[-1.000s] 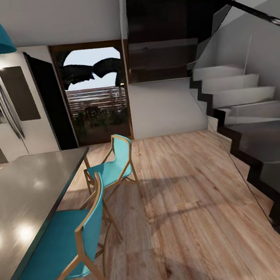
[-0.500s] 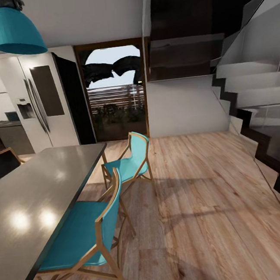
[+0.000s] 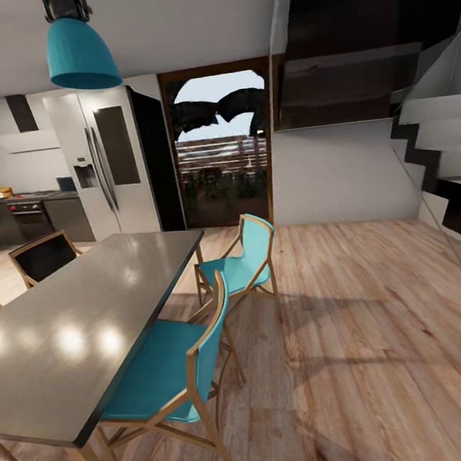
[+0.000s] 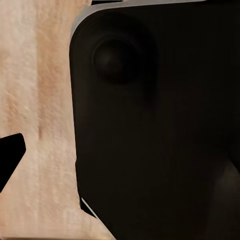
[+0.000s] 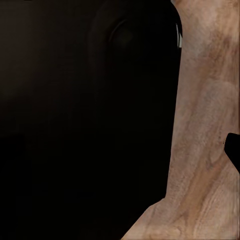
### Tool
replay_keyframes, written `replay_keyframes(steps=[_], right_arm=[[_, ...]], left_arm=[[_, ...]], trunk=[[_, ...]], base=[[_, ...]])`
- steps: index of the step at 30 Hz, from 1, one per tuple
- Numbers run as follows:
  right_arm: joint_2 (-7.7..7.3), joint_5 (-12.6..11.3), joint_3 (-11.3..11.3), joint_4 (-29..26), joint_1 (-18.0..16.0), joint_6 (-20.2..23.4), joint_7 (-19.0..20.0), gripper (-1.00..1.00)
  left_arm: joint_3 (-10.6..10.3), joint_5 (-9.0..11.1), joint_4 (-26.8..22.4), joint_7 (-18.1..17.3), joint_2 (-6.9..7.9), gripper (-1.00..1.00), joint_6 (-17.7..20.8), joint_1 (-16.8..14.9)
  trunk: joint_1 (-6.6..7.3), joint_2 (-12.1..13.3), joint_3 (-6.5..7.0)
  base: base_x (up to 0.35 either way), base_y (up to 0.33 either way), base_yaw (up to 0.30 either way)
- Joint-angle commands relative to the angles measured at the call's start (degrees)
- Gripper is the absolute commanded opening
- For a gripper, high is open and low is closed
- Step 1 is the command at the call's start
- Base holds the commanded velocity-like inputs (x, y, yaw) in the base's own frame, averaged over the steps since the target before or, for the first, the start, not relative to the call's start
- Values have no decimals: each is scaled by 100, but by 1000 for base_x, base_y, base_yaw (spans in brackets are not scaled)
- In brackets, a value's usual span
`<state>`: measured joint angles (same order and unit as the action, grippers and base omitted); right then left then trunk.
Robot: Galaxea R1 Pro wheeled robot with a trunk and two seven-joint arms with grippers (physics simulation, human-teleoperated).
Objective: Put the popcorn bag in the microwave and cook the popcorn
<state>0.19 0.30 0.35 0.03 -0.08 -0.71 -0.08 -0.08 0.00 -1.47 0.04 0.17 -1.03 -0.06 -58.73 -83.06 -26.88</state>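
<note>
Evidently the robot was in transit, facing a dining area and not the kitchen proper. A grey table (image 3: 77, 334) stood at the head view's left, with two teal chairs (image 3: 238, 269) drawn up along its near side and a dark-backed chair (image 3: 44, 257) at its far side; a teal lamp (image 3: 81, 54) hung over it, placed to light the tabletop. Beyond the table stood a pale fridge (image 3: 112, 162), and further left a stretch of the countertop (image 3: 30, 198) ran over dark cabinets, bearing a small yellowish object too distant to identify. Neither the popcorn bag nor the microwave could be made out there, so the bag's place could not be told. A glazed door (image 3: 222, 145) and a stair (image 3: 445, 163) closed off the right side. Each wrist view looked down past a dark body panel (image 4: 155, 120) to the wooden floor (image 5: 205, 150), which suggested the arms hung tucked at the sides for travel. Whether the jaws were wide or narrow could not be told.
</note>
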Motion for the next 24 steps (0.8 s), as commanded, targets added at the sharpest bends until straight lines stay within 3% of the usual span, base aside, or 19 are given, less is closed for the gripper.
replay_keyframes(steps=[1,11,16,19,24], right_arm=[[-9,4,-3,-23,-1,-4,-1,100],[-24,16,16,-238,-1,-15,-11,100],[-89,-1,14,-209,-1,-243,-18,100],[-111,-8,15,-205,-1,-252,-18,100],[-119,-11,17,-205,-1,-255,-18,100]], left_arm=[[-1,0,-2,-2,0,100,-11,0],[43,59,-15,-7,-79,100,-11,0],[244,1134,5,14,-39,100,-364,-2],[252,1295,6,32,-36,100,-401,-3],[262,1329,-1,43,-46,100,-422,-3]], trunk=[[0,-2,-4],[0,-2,-4],[0,-2,-4],[0,-2,-4],[0,-2,-4]], base=[[0,0,284],[0,0,294],[0,0,297],[0,0,297],[-207,0,297]])
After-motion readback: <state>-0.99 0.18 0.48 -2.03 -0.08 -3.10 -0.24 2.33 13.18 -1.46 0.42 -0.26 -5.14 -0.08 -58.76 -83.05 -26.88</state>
